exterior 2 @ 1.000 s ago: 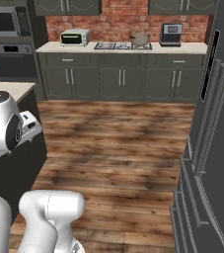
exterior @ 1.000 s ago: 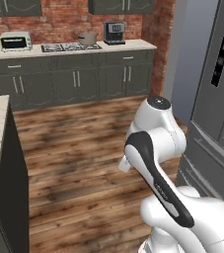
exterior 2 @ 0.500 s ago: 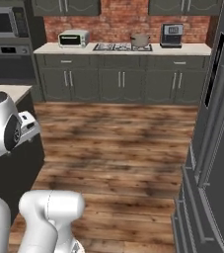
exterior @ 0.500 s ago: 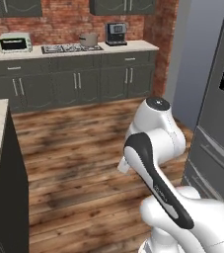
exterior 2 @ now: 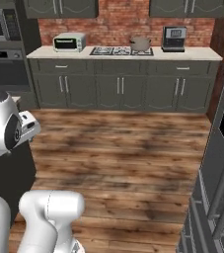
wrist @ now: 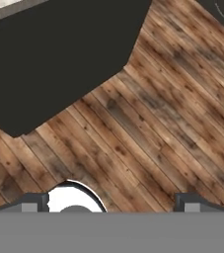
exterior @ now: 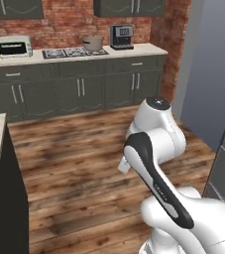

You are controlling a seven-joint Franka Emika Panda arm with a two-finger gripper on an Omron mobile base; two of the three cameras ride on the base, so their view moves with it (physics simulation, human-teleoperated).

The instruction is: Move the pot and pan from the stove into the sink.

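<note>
Nearby, the gripper hangs spread wide and empty over the wooden floor, tucked for travel I judge, since the pot sits on the stove across the room.

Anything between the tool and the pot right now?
Nothing visible blocks it. The pot sits on the stove across bare wood floor; the open tool points down at the floor, holding nothing.
</note>
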